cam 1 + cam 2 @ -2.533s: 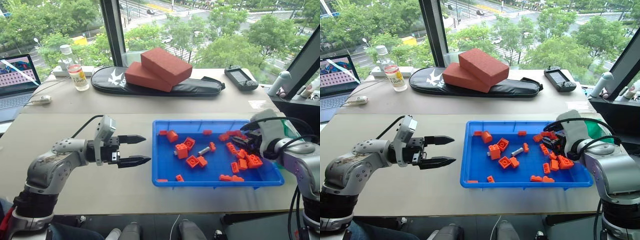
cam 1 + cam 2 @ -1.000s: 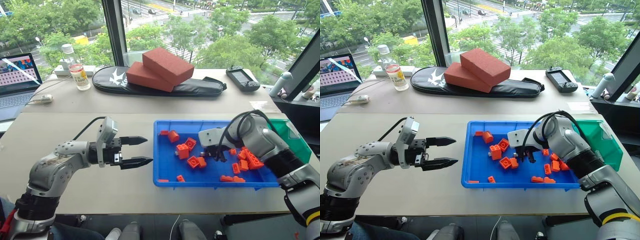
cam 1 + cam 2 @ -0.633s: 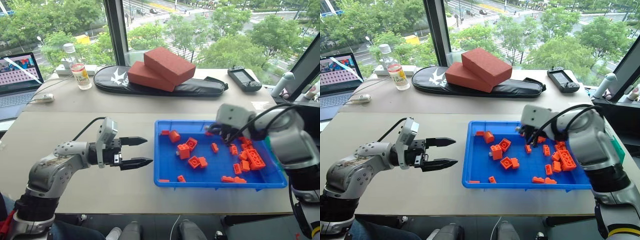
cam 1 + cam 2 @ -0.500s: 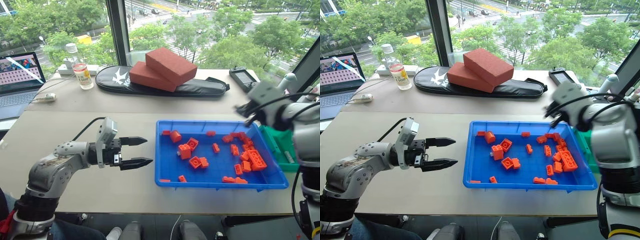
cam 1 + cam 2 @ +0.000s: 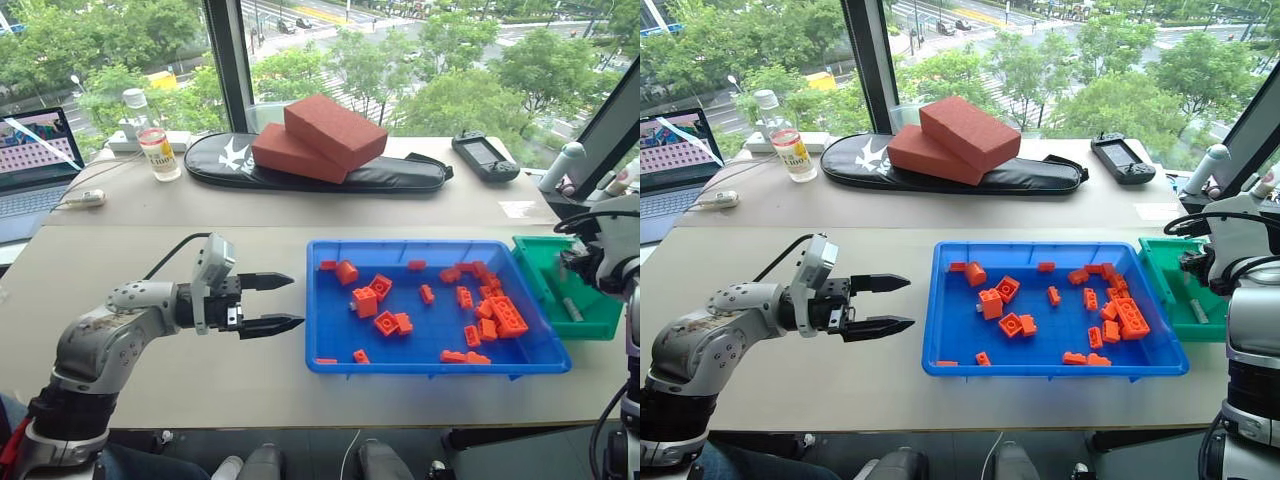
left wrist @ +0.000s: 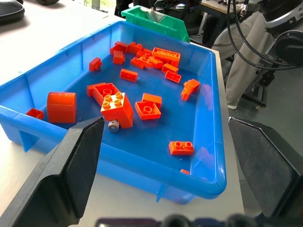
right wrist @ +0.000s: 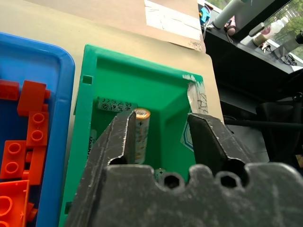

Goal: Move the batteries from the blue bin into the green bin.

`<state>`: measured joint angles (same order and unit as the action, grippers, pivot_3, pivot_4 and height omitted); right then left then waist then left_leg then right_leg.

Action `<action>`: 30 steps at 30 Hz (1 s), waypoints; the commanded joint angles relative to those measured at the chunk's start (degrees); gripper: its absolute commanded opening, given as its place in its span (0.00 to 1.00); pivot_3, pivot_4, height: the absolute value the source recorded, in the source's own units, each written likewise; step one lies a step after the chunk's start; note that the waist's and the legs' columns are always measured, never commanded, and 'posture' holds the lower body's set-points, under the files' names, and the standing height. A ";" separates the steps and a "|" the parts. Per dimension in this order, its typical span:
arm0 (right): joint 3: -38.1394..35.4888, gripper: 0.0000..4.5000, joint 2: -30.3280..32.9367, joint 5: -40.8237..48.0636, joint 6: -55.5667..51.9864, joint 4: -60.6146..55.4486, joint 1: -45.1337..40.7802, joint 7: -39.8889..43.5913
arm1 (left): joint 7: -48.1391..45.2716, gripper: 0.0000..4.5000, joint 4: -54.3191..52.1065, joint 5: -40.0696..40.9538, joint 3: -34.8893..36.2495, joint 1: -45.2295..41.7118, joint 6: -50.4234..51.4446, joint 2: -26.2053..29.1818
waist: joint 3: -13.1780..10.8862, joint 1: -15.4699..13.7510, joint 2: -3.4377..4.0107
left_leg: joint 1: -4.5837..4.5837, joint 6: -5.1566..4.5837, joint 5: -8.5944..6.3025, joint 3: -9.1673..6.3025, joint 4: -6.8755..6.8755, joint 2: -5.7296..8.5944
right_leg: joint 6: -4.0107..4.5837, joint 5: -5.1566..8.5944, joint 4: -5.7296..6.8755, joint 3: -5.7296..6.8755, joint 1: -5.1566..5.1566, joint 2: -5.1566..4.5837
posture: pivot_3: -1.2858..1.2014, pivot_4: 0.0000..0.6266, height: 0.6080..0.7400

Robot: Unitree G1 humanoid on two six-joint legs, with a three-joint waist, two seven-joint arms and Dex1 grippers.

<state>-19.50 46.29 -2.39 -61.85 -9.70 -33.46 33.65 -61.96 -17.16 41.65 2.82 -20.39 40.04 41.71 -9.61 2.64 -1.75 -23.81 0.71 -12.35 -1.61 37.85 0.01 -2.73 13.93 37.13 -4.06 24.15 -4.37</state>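
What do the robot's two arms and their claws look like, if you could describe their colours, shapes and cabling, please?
Both arms have rounded silver-grey metal shells with dark joints, the left one scuffed. The left claw has two tapered, pointed black fingers on a black base, with a pale grey camera block on the wrist and a black cable looping back to the forearm. The right claw has matte black fingers, and black cables arch over its white wrist.

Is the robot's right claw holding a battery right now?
No: the right gripper hangs open above the green bin, and a battery lies loose on the bin's floor beneath it.
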 commanded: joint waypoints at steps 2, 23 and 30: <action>8.34 1.00 -4.20 11.62 -1.52 -15.39 -3.80 7.22 | -0.20 1.00 -1.05 0.36 0.77 -0.76 -0.43 0.60 | 0.00 0.23 0.00 | 0.01 0.00 0.00 -0.01 0.00 -0.05 | 0.00 0.00 0.00 0.00 0.00 0.04 | 0.52 0.24 1.00; 37.42 1.00 -12.29 14.84 -1.24 -13.18 -3.19 4.72 | -0.19 1.00 -1.64 0.58 0.77 -0.50 -0.39 0.59 | 0.00 -0.13 -0.02 | -0.04 0.00 0.00 -0.15 0.02 0.01 | -0.01 -0.01 0.01 0.11 0.02 0.00 | 0.52 0.24 1.00; 36.69 1.00 -14.34 14.17 -2.74 -9.69 -2.59 0.99 | -0.09 1.00 -1.87 0.64 1.11 -0.04 -0.40 0.77 | 0.00 -0.18 -0.02 | -0.05 0.00 0.00 -0.15 0.02 0.02 | -0.01 -0.01 0.02 0.11 0.03 -0.02 | 0.52 0.24 1.00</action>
<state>18.92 32.19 11.97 -64.26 -18.54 -35.82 35.61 -61.91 -17.23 41.68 2.84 -20.36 40.06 41.76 -9.62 2.46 -1.76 -23.85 0.71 -12.35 -1.75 37.87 0.03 -2.74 13.92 37.15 -3.95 24.17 -4.39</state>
